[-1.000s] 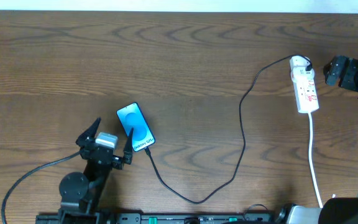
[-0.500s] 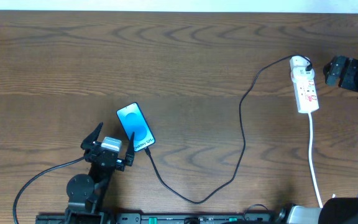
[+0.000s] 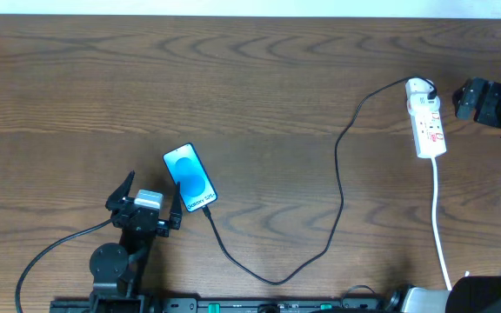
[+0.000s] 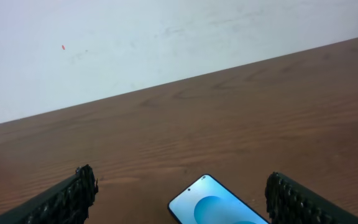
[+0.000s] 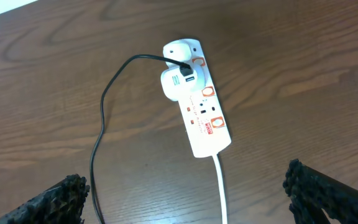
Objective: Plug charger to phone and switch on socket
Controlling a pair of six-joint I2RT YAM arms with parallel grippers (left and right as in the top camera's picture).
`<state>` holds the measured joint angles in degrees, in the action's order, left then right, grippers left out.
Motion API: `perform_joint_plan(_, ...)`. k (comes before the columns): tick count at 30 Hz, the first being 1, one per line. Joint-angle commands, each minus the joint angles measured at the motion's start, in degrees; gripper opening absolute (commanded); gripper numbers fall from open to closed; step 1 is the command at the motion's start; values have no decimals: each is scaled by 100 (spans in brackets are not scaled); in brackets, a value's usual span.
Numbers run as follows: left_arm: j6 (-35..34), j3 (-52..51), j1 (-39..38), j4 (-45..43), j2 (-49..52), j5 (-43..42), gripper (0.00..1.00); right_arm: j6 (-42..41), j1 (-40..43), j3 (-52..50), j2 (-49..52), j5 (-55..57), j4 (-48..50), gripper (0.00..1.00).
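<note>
The phone lies face up on the wooden table, its blue screen lit; its top end shows low in the left wrist view. The black charger runs from a white adapter on the socket in a long loop to the phone's near end, where its tip touches the edge. My left gripper stands open just left of the phone's near end, nothing between its fingers. My right gripper hangs open to the right of the socket, fingers wide apart.
The socket's white cord runs from the strip toward the table's front edge at the right. A pale wall rises behind the table's far edge. The left arm's black lead trails off to the front left.
My left gripper has drawn back slightly toward the front edge and shifted a little left, away from the phone. The right arm, phone, cable and socket have not moved.
</note>
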<state>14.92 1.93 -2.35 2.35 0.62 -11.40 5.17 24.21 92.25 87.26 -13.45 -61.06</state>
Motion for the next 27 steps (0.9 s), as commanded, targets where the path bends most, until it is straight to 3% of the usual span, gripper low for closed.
perform_joint_plan(1, 50, -170, 31, 98, -50, 33, 89, -42, 9, 94, -24, -17, -11, 99)
perform_joint_plan(12, 22, -170, 31, 101, -33, 57, 89, -42, 9, 94, -24, -17, -11, 99)
perform_joint_plan(16, -605, -173, 31, 125, -33, 352, 89, -42, 9, 94, -24, -17, -11, 99)
perform_joint_plan(27, -1060, -173, 31, 133, -33, 404, 89, -42, 9, 94, -24, -17, -11, 99)
